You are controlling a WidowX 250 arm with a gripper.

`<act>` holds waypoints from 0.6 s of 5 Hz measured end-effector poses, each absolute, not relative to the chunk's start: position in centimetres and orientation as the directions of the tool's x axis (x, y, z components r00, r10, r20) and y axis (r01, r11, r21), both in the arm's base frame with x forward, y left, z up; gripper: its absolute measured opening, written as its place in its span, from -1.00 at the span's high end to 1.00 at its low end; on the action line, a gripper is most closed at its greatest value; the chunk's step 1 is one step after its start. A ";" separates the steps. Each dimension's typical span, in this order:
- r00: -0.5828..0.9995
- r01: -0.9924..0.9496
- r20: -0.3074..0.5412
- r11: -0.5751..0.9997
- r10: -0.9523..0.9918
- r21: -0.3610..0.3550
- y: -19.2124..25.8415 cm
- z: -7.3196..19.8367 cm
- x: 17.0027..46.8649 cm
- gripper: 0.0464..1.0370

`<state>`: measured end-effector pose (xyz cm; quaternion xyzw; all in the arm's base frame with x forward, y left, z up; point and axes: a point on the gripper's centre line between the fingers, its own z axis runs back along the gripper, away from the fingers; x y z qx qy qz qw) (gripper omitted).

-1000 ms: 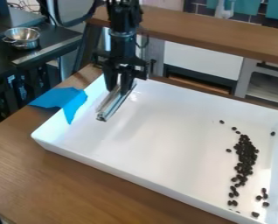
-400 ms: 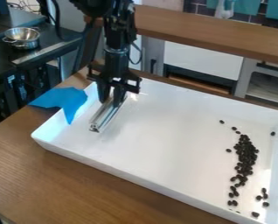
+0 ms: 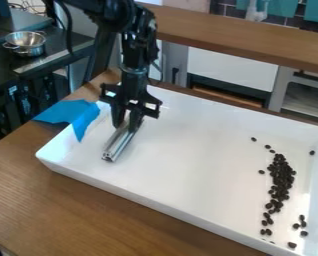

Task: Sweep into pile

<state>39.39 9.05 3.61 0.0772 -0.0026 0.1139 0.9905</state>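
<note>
The black gripper (image 3: 127,125) hangs over the left part of the white tray (image 3: 188,160), shut on a silver metal bar (image 3: 121,143). The bar slants from between the fingers down toward the camera, low over the tray floor; whether it touches the floor I cannot tell. Far off on the tray's right side lie dark beans (image 3: 280,177), most of them in a long, narrow heap. Several single beans are scattered around it, some toward the right wall and the near right corner.
A blue cloth or sheet (image 3: 73,114) drapes over the tray's left corner. The tray's raised walls surround the work area, on a wooden table (image 3: 88,210). A wooden ledge (image 3: 242,37) runs behind, and a metal colander (image 3: 25,43) stands on a dark counter at the upper left.
The gripper and the metal bar have moved toward the camera, down in the view, over the tray's left part. The beans have stayed where they were.
</note>
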 end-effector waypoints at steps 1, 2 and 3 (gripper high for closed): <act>0.975 -0.221 0.025 0.958 0.220 0.182 9.2 3.5 39.4 -0.28; 0.976 -0.219 0.055 0.953 0.212 0.208 8.7 3.9 39.2 -0.84; 0.976 -0.191 0.142 0.966 0.167 0.172 8.3 9.3 39.2 -0.93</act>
